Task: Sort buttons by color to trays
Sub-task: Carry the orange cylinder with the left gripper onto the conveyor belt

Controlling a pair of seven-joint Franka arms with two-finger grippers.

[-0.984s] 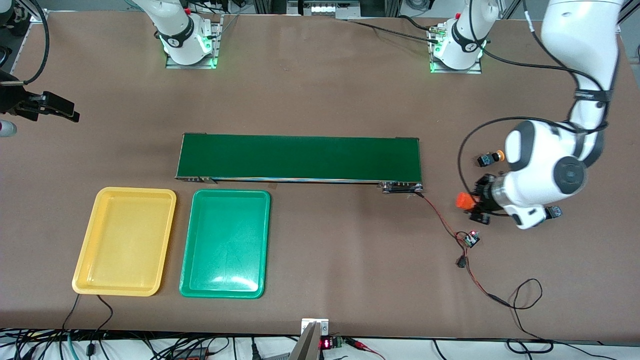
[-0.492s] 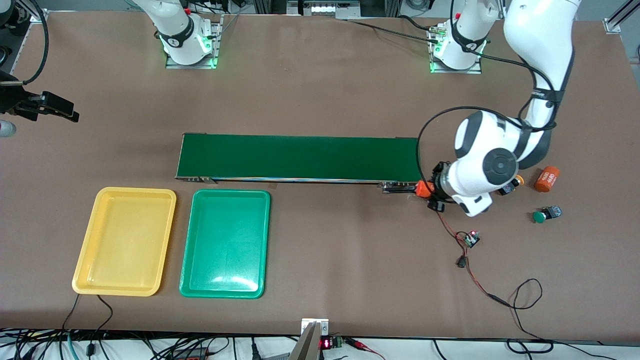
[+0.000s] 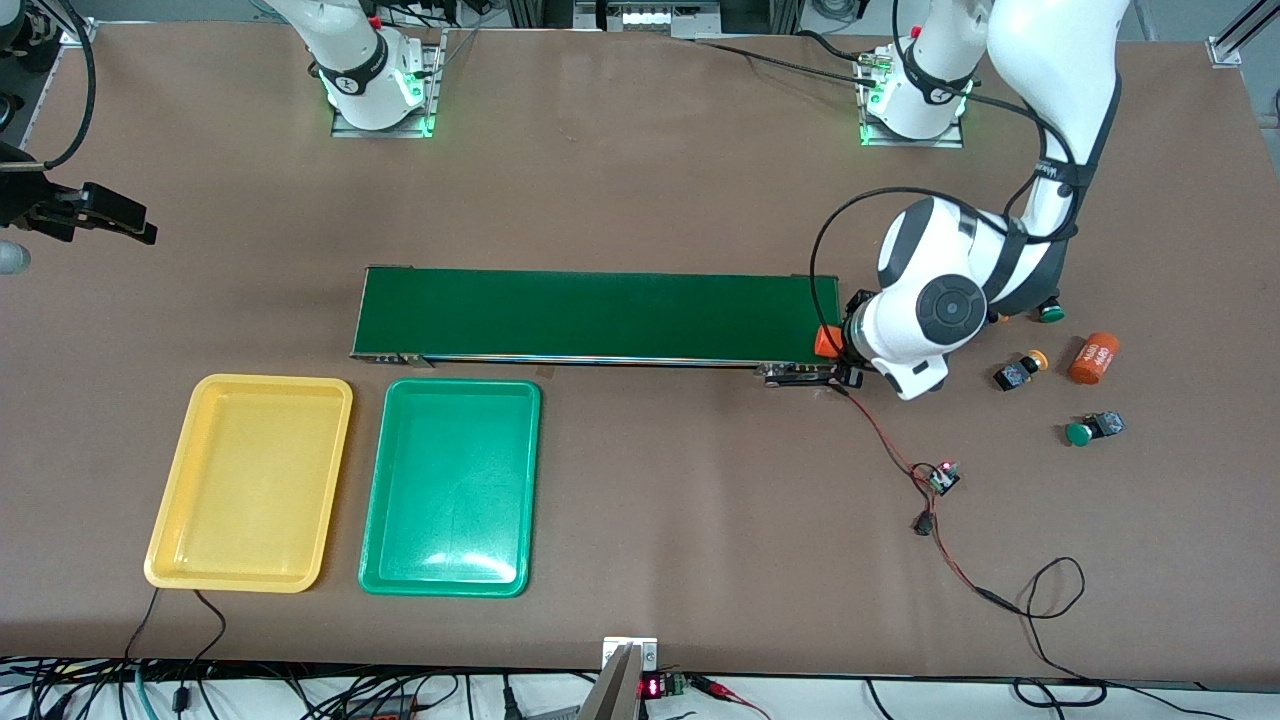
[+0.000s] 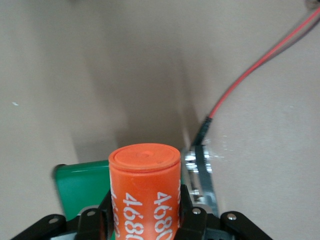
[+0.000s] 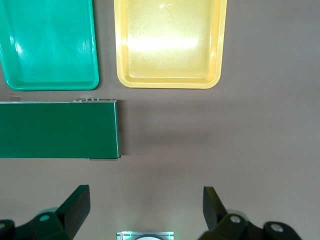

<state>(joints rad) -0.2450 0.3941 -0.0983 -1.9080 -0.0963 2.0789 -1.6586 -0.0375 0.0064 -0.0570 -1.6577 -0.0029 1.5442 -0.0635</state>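
Landmark: conveyor belt (image 3: 598, 315), long, flat, dark green, matte, mid-table (image 3: 660, 200).
Progress: nothing sorted yet; both trays bare, all visible buttons loose on the table off the belt's left-arm end.
Yellow tray (image 3: 249, 483): nearer the camera than the belt, toward its right-arm end; shallow glossy plastic, rounded corners, empty.
Green tray (image 3: 450, 487): just beside the yellow tray, same shape and sheen, empty.
Green button (image 3: 1092, 429): off the belt's left-arm end, nearer the camera than it; black blocky body, round green cap.
Yellow-orange button (image 3: 1019, 370): off that same end, between the green button and the left arm; same body, small rounded cap.
Spare orange cylinder (image 3: 1092, 358): just beside that button, lying down, white print on its side.
Left tool (image 3: 836, 352): over the belt's left-arm end, clenched on a held orange cylinder (image 4: 145, 195), smooth plastic, flat-topped, white digits; not a button.
Second green button (image 3: 1050, 312): farther than the yellow-orange one, half hidden by the left arm.
Fourth button: mostly hidden by the left arm, yellow-orange cap just peeking out.
Right tool (image 5: 145, 207): released, fingers spread, high up off the belt's right-arm end; arm waiting.
Left to do: every button still to reach its matching tray.
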